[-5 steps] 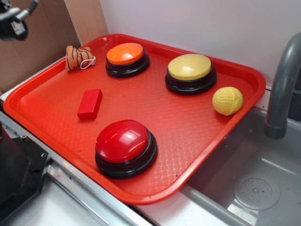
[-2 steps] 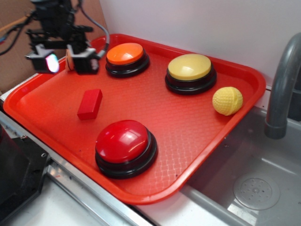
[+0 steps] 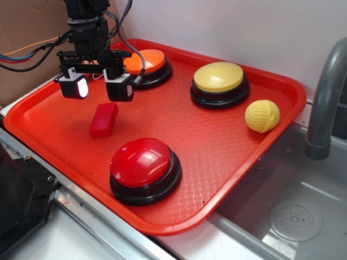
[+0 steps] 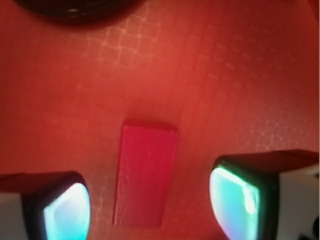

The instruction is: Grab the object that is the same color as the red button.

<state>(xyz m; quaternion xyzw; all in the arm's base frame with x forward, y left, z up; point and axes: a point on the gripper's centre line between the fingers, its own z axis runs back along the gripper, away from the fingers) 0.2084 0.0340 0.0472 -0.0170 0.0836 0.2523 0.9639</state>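
Observation:
The object, a small matte red block (image 3: 103, 119) (image 4: 145, 174), lies flat on the red tray (image 3: 227, 146), left of centre. My gripper (image 3: 97, 88) (image 4: 150, 210) hovers open just above and slightly behind it. In the wrist view the block sits lengthwise in the gap, with the glowing fingers (image 4: 235, 200) on either side and apart from it. The red button (image 3: 144, 169), a glossy red dome on a black base, stands near the tray's front edge. Its black rim (image 4: 75, 10) shows at the top of the wrist view.
An orange-domed button (image 3: 146, 66) stands right behind the gripper, a yellow-domed button (image 3: 219, 83) further right, and a yellow ball (image 3: 262, 115) by the tray's right rim. A grey faucet (image 3: 325, 103) and sink (image 3: 293, 216) are at the right. Cardboard (image 3: 27, 32) backs the left.
The arm has swung in from the upper left and come down toward the front right, from behind the tray's rear corner to just over the red block. The toy tiger is now hidden.

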